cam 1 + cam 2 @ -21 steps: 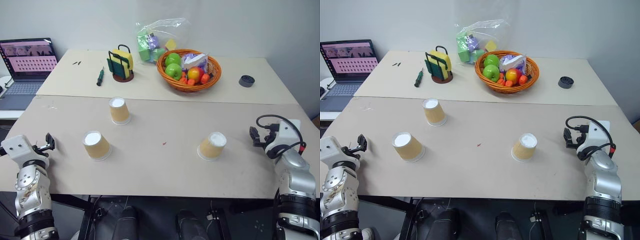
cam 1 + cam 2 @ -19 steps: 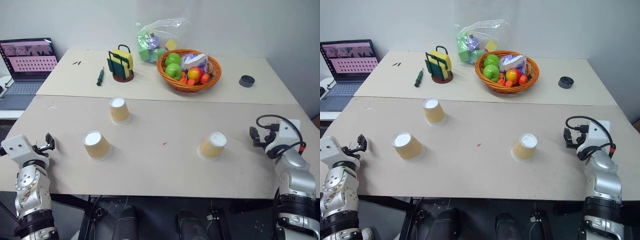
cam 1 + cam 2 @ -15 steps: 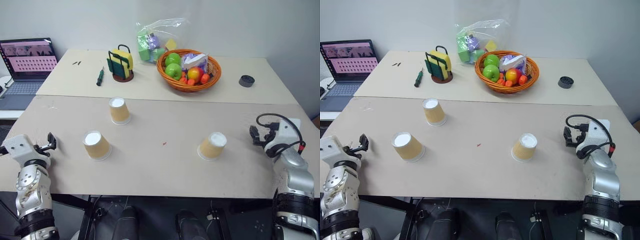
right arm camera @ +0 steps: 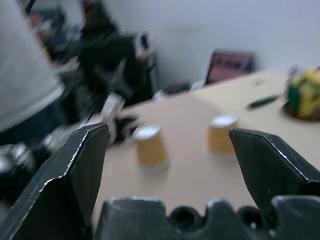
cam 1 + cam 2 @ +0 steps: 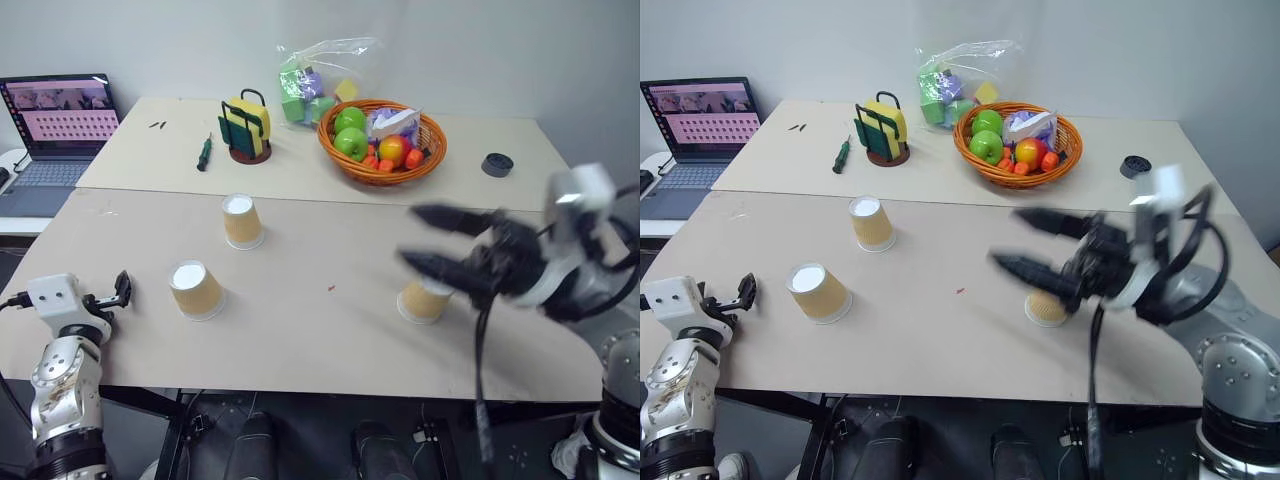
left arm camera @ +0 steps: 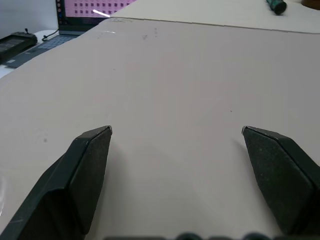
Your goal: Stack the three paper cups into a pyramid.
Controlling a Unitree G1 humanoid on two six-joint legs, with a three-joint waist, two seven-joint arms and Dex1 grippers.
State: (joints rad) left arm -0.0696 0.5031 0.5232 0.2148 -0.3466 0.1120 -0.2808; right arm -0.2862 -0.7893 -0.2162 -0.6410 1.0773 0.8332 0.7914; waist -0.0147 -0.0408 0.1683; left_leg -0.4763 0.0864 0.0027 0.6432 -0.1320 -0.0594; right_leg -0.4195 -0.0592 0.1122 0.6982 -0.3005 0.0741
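Three tan paper cups stand upside down and apart on the near table. One cup (image 5: 243, 220) is at the back left, another cup (image 5: 196, 290) at the front left. The third cup (image 5: 424, 303) stands to the right, partly hidden behind my right gripper (image 5: 408, 235). That gripper hovers raised above the table, pointing left, open and empty. Its wrist view looks across at the two left cups (image 4: 150, 145) (image 4: 222, 132). My left gripper (image 6: 177, 131) is open and empty just over the table's front left edge, left of the front cup.
On the far table sit a fruit basket (image 5: 381, 140), a sponge holder (image 5: 245, 130), a screwdriver (image 5: 204, 153), a bag of blocks (image 5: 315, 80) and a black tape roll (image 5: 496, 163). A laptop (image 5: 60, 110) is at the far left.
My right arm has swung up from the table's right edge and leftward, its gripper now in front of the right cup. The left gripper edged slightly inward. The cups have not moved.
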